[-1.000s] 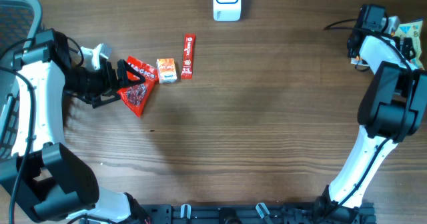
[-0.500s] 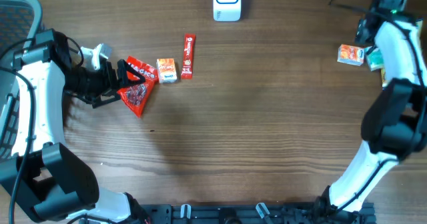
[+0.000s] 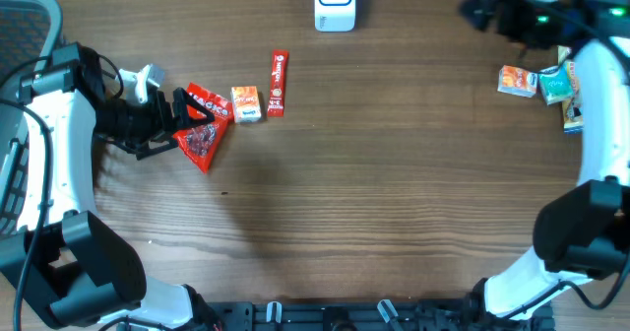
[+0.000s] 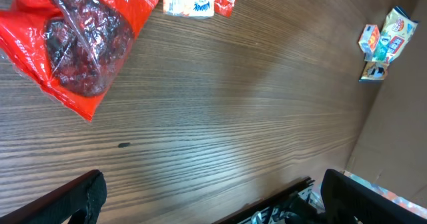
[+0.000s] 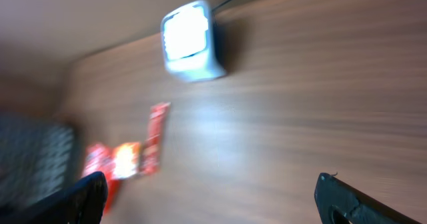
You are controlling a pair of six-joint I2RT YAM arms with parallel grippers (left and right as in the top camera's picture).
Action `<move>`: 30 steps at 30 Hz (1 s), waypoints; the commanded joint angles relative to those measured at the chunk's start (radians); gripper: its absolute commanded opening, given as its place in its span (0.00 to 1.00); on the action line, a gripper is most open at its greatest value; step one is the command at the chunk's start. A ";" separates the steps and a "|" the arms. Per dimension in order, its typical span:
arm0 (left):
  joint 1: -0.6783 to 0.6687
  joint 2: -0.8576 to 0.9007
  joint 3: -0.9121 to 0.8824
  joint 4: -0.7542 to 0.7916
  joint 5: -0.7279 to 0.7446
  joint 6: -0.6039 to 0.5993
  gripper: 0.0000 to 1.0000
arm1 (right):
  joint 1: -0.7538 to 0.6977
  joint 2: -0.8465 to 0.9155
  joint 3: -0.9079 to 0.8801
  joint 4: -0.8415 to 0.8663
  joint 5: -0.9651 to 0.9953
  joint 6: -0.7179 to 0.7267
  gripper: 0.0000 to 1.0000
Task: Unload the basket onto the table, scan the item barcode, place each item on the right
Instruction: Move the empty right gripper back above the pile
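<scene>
A white barcode scanner (image 3: 335, 1) stands at the table's back edge; in the right wrist view the scanner (image 5: 190, 41) is blurred. On the left lie a red snack bag (image 3: 202, 124), a small orange box (image 3: 246, 103) and a red stick pack (image 3: 278, 83). My left gripper (image 3: 177, 124) is open at the bag's left end. In the left wrist view the bag (image 4: 73, 37) lies well ahead of the left gripper (image 4: 213, 204), with nothing between the fingers. My right gripper (image 3: 477, 6) is open and empty at the back right; the right wrist view shows the right gripper (image 5: 213, 197) over bare wood.
A second group of items lies at the right edge: an orange box (image 3: 517, 80), a teal packet (image 3: 554, 83) and another pack (image 3: 571, 114). They also show far off as small packs (image 4: 383, 41). The table's front rail (image 3: 325, 316) runs along the near edge.
My right arm has swung from the pile at the right edge up to the back, its gripper now pointing left toward the scanner. The left arm and the left items have not moved.
</scene>
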 commanded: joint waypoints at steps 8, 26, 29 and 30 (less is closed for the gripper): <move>0.001 -0.009 0.004 0.000 0.001 0.016 1.00 | 0.453 0.000 -0.161 0.163 0.253 0.286 0.95; 0.001 -0.009 0.004 0.000 0.001 0.016 1.00 | 0.695 0.014 -0.272 0.251 0.506 0.450 1.00; 0.001 -0.009 0.005 0.000 0.001 0.015 1.00 | 0.690 0.014 -0.296 0.257 0.506 0.463 1.00; 0.002 -0.009 0.005 0.003 0.002 0.015 1.00 | 0.690 0.014 -0.301 0.256 0.506 0.462 1.00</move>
